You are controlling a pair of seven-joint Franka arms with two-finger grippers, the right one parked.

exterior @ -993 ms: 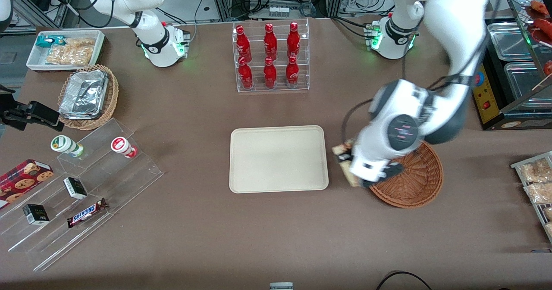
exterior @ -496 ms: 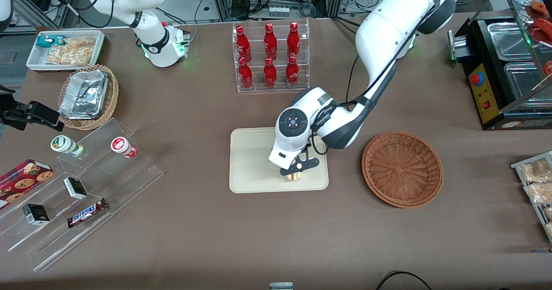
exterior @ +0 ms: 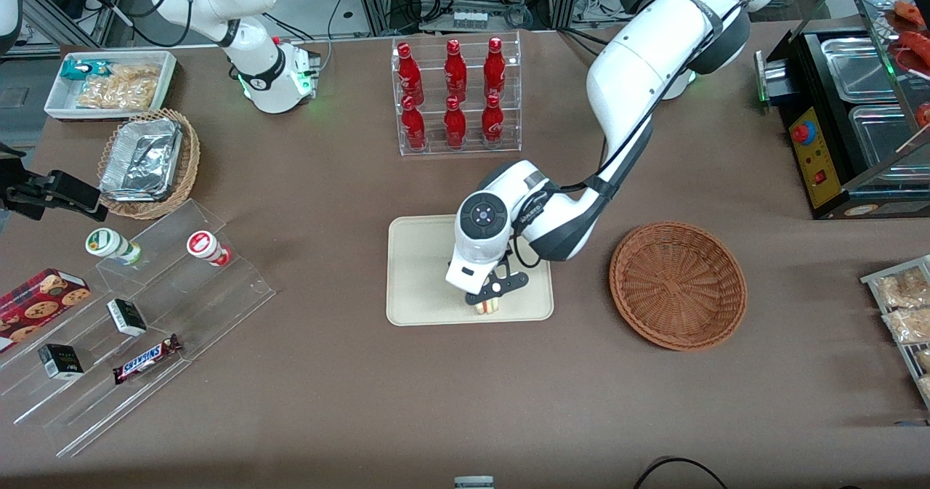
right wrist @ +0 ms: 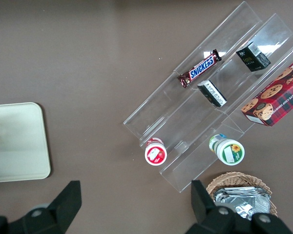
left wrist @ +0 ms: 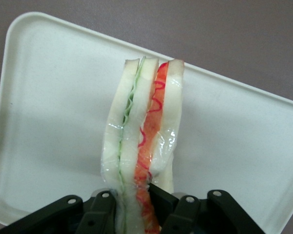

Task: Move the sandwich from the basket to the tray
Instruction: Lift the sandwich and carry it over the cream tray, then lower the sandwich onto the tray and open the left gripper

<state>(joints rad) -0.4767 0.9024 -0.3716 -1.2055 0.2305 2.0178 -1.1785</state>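
The clear-wrapped triangular sandwich (left wrist: pixel 141 146) of soft white bread, with a pale green layer and a glossy red one showing through crinkled film, stands on edge over the flat cream rectangular tray (exterior: pixel 421 271), pinched between the black fingers (left wrist: pixel 100 214) of the left arm's gripper (exterior: pixel 488 301). In the front view it sits low in the middle of the frame, close to the tray's near rim and toward its end nearest the basket; whether it touches the tray surface cannot be told. The tray is smooth, with rounded corners and a low raised lip, and most of its surface toward the parked arm's end lies bare. Beside it, at centre right of the frame and apart from the tray, the round reddish-brown woven wicker basket (exterior: pixel 678 284) shows its ribbed weave and holds nothing. Plain brown table (exterior: pixel 465 394) runs between tray and basket and along the near edge. Farther from the camera, at top centre, a clear acrylic rack of red bottles (exterior: pixel 455 93) stands. Compared with half a second ago, the gripper has shifted slightly toward the parked arm's end and nearer the tray's near rim.
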